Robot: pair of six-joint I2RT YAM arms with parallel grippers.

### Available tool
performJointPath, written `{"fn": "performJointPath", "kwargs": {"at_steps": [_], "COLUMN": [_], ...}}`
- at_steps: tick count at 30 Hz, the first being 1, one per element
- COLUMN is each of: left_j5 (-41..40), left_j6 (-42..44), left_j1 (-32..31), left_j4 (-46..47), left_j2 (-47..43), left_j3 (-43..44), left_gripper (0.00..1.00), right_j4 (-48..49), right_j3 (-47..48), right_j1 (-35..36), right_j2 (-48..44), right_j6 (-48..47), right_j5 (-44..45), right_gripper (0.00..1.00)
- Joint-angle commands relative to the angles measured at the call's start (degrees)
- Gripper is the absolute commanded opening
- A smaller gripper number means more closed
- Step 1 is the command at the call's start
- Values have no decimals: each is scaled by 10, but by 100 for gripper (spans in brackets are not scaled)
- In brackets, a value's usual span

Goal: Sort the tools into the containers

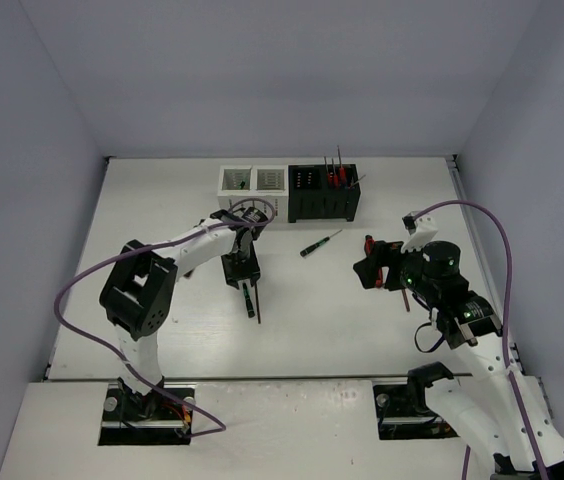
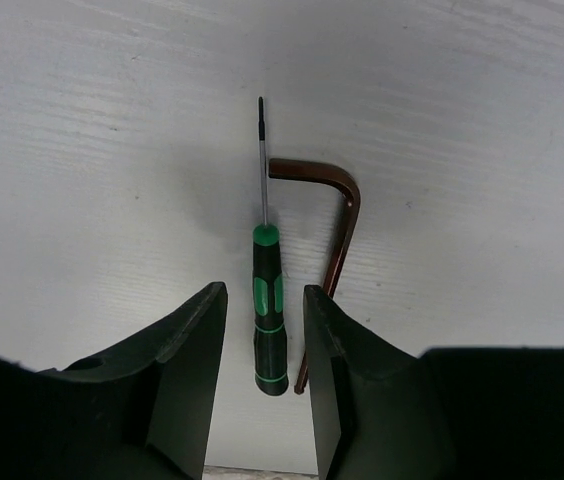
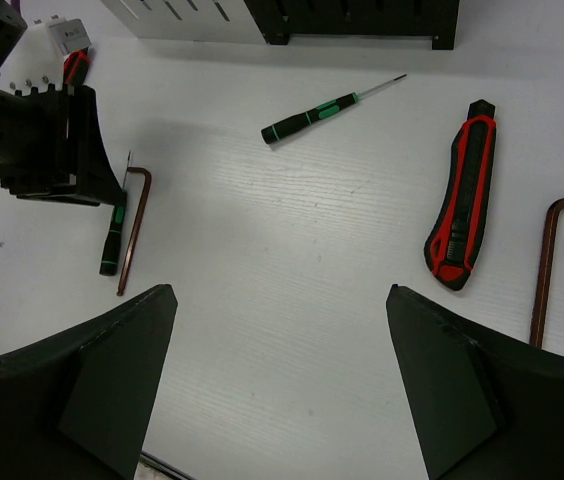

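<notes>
- Left gripper [image 2: 265, 296], jaws parted, straddles a green screwdriver [image 2: 268, 315] lying on the worktop [image 2: 112, 150], a hex key [image 2: 348, 215] just beside it.
- Right gripper [image 3: 280, 295] hangs wide open near a red-black knife [image 3: 462, 195].

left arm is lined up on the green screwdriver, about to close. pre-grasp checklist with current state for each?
1. Green screwdriver handle sits between the fingers of the left gripper: ok.
2. Jaws open, with a gap on each side of the handle: ok.
3. Hex key out of the grip: not ok. Its long leg lies right beside the handle, next to one finger, and may get pinched too.
4. Right gripper open, empty and well away: ok.
5. Free compartment in the white container: cannot tell from above.
</notes>
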Motion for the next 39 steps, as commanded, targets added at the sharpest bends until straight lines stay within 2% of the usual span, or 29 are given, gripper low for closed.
{"fn": "performJointPath", "kwargs": {"at_steps": [1,9,16,22,26,30,33,36,39], "left_j5": [-4,-2,-11,-46,-121,-168,-169,-132,-95], "left_j6": [-9,-6,7,58,157,289,400,467,512], "left_j1": [8,8,8,4,1,9,33,63,83], "left_j4": [-6,-5,-6,-7,6,91,227,347,427], "left_j2": [2,29,18,-94,-153,-166,-158,-131,-91], "left_j3": [17,15,5,29,108,175,192,200,220], "left_gripper": [32,24,0,0,0,0,0,0,0], "right_j4": [26,26,26,25,25,25,25,25,24], "right_j3": [1,2,3,12,17,22,29,36,42], "right_j1": [4,4,4,4,4,4,4,4,4], "right_j2": [-5,1,6,13,21,29,35,41,46], "right_j6": [-6,-9,-9,-10,-11,-13,-16,-17,-17], "right_j5": [5,6,8,9,10,13,15,17,19], "right_gripper": [84,84,84,84,85,84,85,85,85]}}
